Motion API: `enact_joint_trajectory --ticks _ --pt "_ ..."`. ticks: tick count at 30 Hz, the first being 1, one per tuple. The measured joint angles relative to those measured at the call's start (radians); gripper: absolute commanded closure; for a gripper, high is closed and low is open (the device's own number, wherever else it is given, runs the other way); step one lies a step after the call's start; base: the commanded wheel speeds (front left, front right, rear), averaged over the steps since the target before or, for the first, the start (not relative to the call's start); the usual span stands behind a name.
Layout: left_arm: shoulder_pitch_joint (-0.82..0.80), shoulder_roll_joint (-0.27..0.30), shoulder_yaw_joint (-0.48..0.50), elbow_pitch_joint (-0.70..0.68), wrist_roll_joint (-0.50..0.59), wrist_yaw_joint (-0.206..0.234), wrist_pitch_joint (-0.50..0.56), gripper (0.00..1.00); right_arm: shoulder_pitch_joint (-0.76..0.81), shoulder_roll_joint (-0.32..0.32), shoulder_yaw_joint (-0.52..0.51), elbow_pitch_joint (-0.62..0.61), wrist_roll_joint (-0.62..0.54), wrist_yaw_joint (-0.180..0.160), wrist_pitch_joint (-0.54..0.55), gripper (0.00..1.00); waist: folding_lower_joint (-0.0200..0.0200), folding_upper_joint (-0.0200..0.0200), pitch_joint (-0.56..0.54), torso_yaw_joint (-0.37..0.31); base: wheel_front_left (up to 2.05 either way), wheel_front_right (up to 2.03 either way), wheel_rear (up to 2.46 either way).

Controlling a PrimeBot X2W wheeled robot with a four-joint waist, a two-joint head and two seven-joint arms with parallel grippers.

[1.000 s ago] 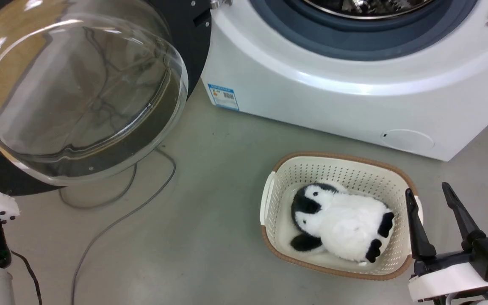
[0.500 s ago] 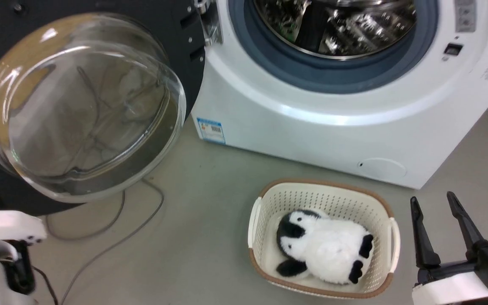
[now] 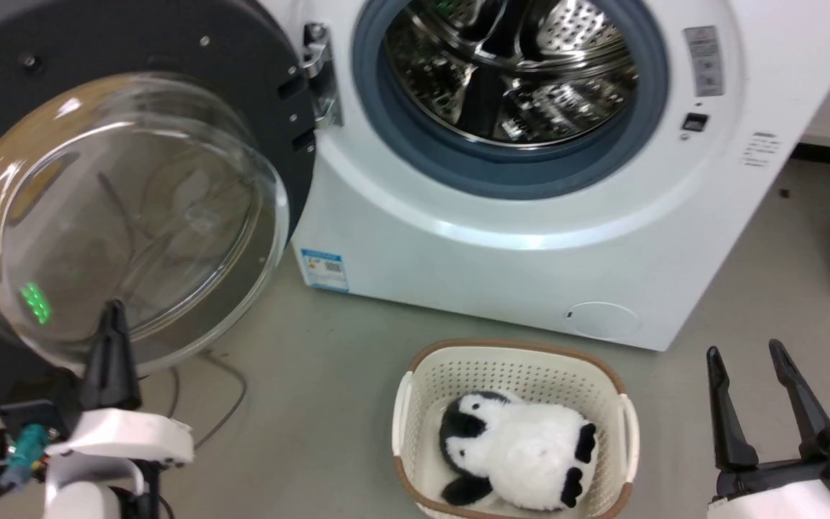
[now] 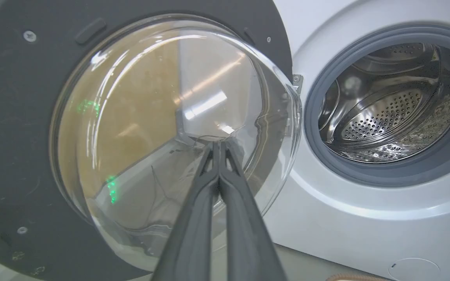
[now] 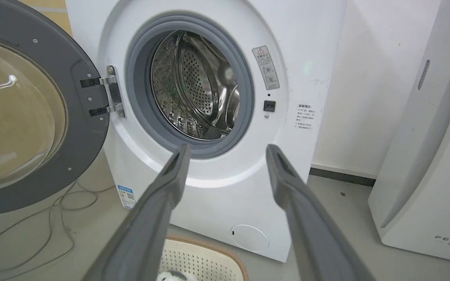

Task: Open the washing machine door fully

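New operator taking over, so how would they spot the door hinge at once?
Find the big white washing machine with its round drum opening. Its dark door stands open beside it, and the hinge sits where the door rim meets the white front. It is the only shiny metal bracket there, set against dark grey plastic and white panel.

"FEELB…" on white appliance [image 5: 436,175]

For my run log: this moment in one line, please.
washing machine door: wide open | left claw: shut, empty | right claw: open, empty
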Motion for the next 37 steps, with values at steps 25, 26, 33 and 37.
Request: enact_joint_trajectory --ticks 25,26,33,37 --pt "0.187 -0.038 -0.173 -0.065 -0.032 -0.025 0.0 0.0 0.054 0.001 0.019 -0.004 0.035 0.0 0.0 0.0 0.0 0.0 -0.08 -0.177 0.0 0.0 0.0" --pt "0.19 -0.039 -0.173 -0.062 -0.03 -0.025 0.0 0.0 0.057 0.001 0.022 -0.002 0.035 0.0 0.0 0.0 0.0001 0.0 -0.081 -0.181 0.0 0.0 0.0" --pt "0.196 -0.04 -0.176 -0.051 -0.027 -0.025 0.002 1.0 0.06 0.001 0.025 0.004 0.036 0.0 0.0 1.0 0.0001 0.0 -0.08 -0.196 0.0 0.0 0.0" --pt "0.196 -0.04 -0.177 -0.053 -0.026 -0.024 0.008 1.0 0.059 0.001 0.026 0.004 0.036 0.0 0.006 1.0 0.0001 0.0 -0.08 -0.198 0.0 0.0 0.0"
